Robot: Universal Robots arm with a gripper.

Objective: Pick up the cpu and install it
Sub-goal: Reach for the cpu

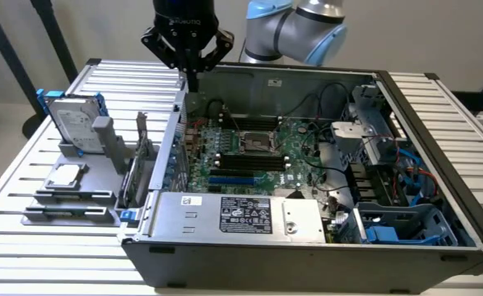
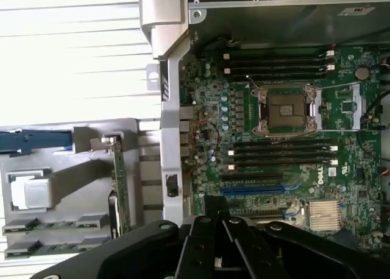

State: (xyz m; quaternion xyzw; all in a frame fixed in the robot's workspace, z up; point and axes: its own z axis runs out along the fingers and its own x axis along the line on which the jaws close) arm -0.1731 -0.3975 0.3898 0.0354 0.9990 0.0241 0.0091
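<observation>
One cpu [image 1: 65,176], one hard drive [image 1: 73,126], two racked memory sticks [image 1: 73,196].

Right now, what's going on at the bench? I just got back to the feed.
The arm's gripper hangs shut, with nothing in it, above the far edge of the open case, toward the exterior view's left. The cpu lies untouched on the grey holder outside the case, in front of the hard drive. The socket on the motherboard has no chip in it, so nothing is picked up yet.
</observation>
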